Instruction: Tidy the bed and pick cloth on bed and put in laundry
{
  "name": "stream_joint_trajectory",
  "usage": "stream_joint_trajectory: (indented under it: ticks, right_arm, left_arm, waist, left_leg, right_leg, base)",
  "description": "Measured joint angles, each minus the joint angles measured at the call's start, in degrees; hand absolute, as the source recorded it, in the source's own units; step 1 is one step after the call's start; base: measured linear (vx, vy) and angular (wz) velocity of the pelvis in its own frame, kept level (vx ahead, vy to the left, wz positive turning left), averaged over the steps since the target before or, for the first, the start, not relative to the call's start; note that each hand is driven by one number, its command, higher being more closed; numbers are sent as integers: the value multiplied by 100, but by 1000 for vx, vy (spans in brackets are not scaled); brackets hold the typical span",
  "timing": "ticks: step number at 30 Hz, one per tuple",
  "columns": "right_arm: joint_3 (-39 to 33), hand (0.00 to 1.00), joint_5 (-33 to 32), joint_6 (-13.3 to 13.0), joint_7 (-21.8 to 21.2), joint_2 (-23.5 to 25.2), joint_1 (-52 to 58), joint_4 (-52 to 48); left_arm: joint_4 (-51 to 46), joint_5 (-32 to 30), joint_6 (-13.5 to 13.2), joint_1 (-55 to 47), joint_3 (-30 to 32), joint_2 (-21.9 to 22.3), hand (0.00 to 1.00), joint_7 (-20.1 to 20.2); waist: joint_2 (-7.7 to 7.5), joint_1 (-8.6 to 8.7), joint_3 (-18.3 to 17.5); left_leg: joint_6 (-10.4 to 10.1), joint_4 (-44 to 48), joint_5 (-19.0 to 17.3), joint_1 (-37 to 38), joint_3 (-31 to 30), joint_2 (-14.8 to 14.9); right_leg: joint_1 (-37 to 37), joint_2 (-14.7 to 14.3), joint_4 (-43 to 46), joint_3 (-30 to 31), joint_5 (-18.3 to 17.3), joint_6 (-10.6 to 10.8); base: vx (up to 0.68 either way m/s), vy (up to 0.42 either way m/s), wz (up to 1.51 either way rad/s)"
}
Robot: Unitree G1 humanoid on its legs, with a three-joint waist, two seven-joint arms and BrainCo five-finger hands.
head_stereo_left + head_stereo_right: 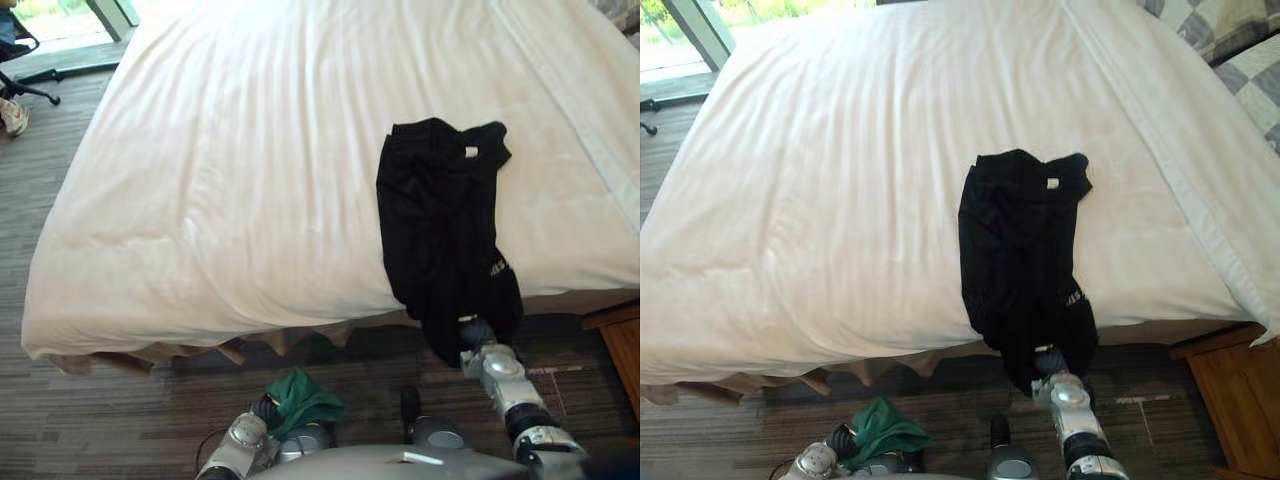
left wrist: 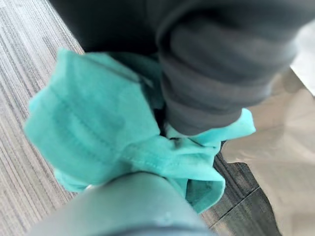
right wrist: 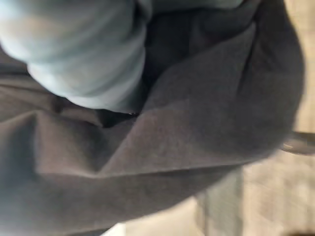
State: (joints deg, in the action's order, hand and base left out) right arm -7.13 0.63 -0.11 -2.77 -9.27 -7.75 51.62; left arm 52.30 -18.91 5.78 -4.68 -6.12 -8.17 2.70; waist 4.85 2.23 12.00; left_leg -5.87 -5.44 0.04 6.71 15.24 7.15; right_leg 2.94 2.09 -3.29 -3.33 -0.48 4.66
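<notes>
A black cloth (image 1: 438, 220) lies on the white bed (image 1: 230, 180) near its right side, with its lower end hanging over the front edge. My right hand (image 1: 480, 333) is at that hanging end, shut on the black cloth (image 3: 197, 137), whose folds bunch under a silver finger (image 3: 83, 54). My left hand (image 1: 266, 410) is low over the carpet in front of the bed. It is shut on a crumpled green cloth (image 1: 302, 398), which wraps round the hand's dark cover (image 2: 221, 73) in the left wrist view.
A wooden nightstand (image 1: 1235, 400) stands at the bed's front right corner. A chair base (image 1: 35, 90) and a person's shoe (image 1: 14, 117) are on the carpet at the far left. Checked pillows lie at the far right of the bed.
</notes>
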Motion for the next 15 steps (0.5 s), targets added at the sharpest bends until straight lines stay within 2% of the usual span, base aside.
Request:
stream_joint_trajectory:
  ticks: [5,7,12,15]
  right_arm:
    - [-241,100,-170,374,-481,80,298,335]
    - [-384,100,-170,449,-602,194,373,483]
    - [-441,100,-248,468,-726,445,706,623]
    - [-413,100,-544,444,-770,480,795,673]
  left_arm:
    - [115,-77,207,41,23,-6,100,104]
    - [179,-14,290,39,56,-6,100,104]
    - [356,292,604,83,84,-7,100,105]
    - [410,689,681,86,179,36,100,94]
  waist:
    - [-96,-5,-176]
    - [-134,-3,-216]
    - [-196,2,-386]
    - [-220,-2,-396]
  left_leg:
    - [-11,-1,-24,107,48,2]
    - [-19,-1,-48,216,101,4]
    - [-2,-2,-63,248,144,-9]
    - [-1,-3,-62,317,144,-12]
  right_leg:
    - [102,-4,-30,30,1,-1]
    - [201,-9,-55,71,3,-4]
    - [229,1,-83,99,23,-33]
    - [293,2,-87,98,25,-35]
  base:
    - [5,0,-2]
    - [-17,-3,-12]
    - [-16,-3,-4]
    - [0,0,0]
